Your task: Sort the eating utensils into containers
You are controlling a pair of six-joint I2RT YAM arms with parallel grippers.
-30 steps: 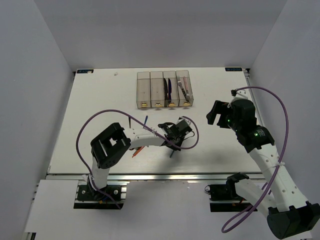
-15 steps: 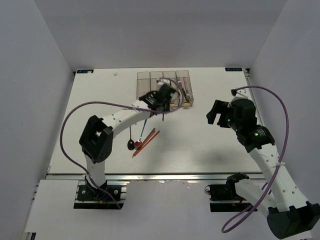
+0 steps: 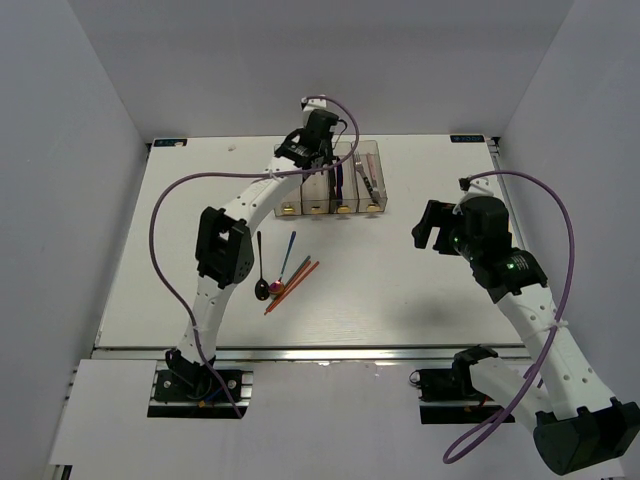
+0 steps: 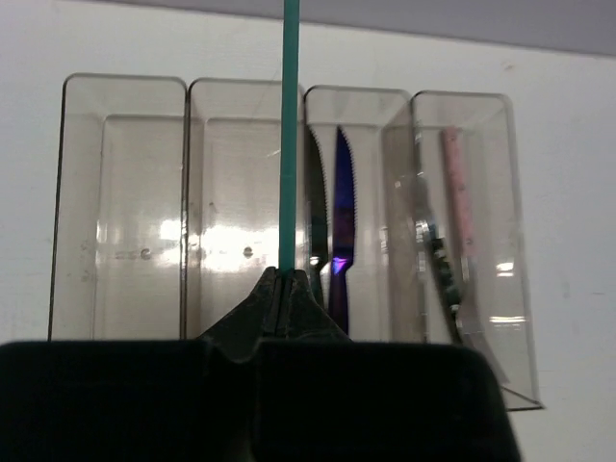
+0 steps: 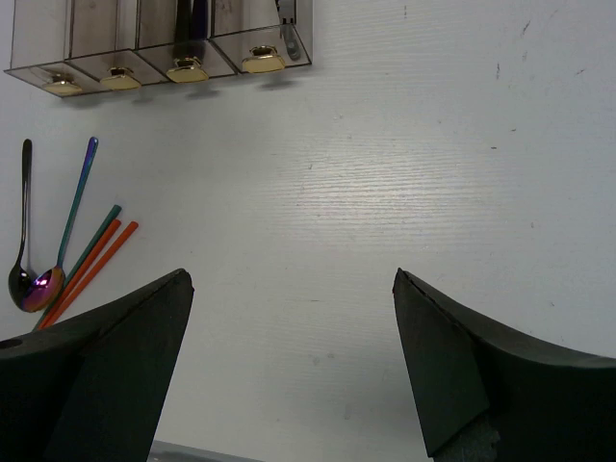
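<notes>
Teal chopstick (image 4: 288, 144), pinched in my closed left hand (image 4: 285, 281), runs straight ahead, parallel to the containers' (image 4: 123, 85) long sides, over the second bin (image 4: 231, 192) from the left.

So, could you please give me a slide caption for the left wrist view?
Left gripper shut on a slim teal chopstick, held over four joined translucent grey bins.

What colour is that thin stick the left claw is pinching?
Teal green; the left wrist view shows the stick best.
</notes>
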